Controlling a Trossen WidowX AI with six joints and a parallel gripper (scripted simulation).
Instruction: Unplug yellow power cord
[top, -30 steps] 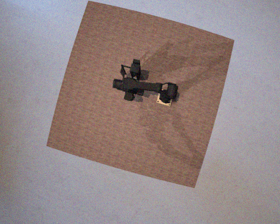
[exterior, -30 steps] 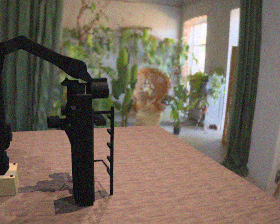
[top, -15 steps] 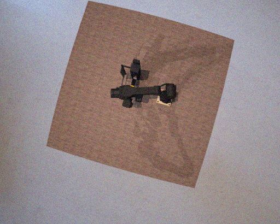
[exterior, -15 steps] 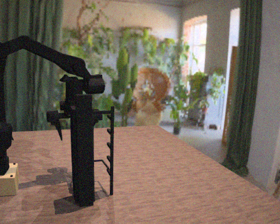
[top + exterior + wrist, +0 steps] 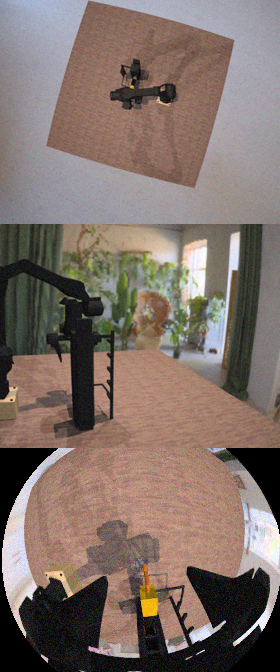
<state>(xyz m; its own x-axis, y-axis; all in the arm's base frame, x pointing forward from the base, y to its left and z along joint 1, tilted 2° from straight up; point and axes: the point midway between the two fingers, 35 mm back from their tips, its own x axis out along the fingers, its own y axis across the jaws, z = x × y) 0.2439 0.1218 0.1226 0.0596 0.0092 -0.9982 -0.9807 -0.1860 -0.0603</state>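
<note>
Above the middle of the brown woven table top [image 5: 82, 115], hovering over the tall black upright power strip [image 5: 82, 377]: the black parallel-jaw gripper [image 5: 146, 608], jaws spread wide and holding nothing. Directly below and between the two dark fingers in the wrist view: the small yellow block-shaped plug [image 5: 149, 605], its thin orange cord [image 5: 143, 573] running on away from the camera, long axis roughly in line with the strip's top edge. Whether seated in the strip or merely resting on it, impossible to tell. No finger touching the plug by the look of it, gaps on both sides. Just beside the strip, a thin black wire rack [image 5: 110, 377] with small pegs; straight up looks the safest retreat. Well apart, the pale wooden base block [image 5: 8, 402] under the arm.
</note>
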